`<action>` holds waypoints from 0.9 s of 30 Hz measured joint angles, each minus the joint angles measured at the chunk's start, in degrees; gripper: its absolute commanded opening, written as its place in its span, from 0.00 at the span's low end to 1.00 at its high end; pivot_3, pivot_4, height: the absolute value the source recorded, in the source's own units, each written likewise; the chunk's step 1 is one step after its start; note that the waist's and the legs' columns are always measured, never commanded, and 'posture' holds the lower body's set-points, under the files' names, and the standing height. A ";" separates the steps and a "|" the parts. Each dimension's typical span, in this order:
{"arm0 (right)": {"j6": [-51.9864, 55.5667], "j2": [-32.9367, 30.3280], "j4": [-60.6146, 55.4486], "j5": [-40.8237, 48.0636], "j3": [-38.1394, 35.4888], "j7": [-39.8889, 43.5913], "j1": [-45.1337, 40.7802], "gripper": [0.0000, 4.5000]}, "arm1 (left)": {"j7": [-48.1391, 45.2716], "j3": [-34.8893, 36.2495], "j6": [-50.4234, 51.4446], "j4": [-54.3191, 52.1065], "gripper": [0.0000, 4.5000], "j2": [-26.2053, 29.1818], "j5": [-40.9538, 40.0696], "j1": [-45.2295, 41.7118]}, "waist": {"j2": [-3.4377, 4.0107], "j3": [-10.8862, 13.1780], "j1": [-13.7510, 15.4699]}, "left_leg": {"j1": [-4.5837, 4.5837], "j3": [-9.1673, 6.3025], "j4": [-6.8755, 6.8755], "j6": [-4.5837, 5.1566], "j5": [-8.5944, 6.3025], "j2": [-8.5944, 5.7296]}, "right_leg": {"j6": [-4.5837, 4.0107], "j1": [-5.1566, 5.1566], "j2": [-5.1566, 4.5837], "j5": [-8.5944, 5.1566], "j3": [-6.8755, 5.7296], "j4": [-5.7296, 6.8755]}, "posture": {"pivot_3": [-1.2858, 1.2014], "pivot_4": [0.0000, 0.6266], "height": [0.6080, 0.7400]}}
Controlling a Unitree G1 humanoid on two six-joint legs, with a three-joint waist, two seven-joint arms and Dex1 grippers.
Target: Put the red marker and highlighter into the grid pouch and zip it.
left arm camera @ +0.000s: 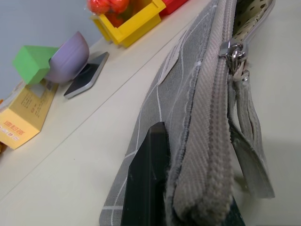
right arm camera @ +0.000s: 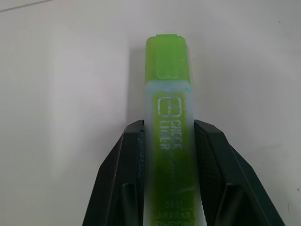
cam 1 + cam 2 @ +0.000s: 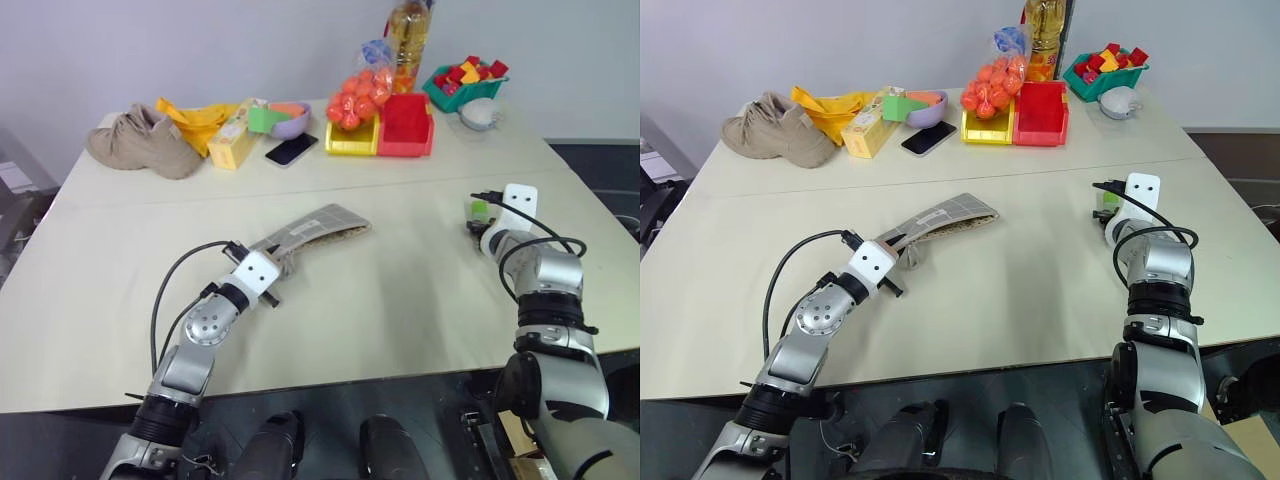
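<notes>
Green highlighter (image 2: pixel 168 141) lay on the tabletop (image 3: pixel 400 300) at my right, my right fingers (image 2: pixel 127 179) pinching its sides. My left fingers (image 1: pixel 146 183) pinched the end of the pouch (image 3: pixel 312 230), lying mid-tabletop, its far end unzipped.

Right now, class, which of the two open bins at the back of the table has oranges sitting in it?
The yellow bin: the bag of oranges rests in it, while the red bin touching its side holds no oranges.

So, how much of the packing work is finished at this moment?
Little looks done. The left gripper is shut on the grid pouch, its mouth open. The right gripper has closed on the highlighter on the table. The highlighter and zipping remain.
</notes>
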 measured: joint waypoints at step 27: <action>-23.73 -12.97 -35.78 -6.81 29.17 42.68 13.40 0.20 | -0.08 0.10 -0.28 1.60 0.00 -0.11 -0.16 -1.91 | 0.05 0.05 0.23 | -0.02 -0.05 0.10 0.01 -0.02 -0.01 | 0.04 0.04 -0.01 -0.02 -0.08 -0.01 | 0.52 0.24 1.00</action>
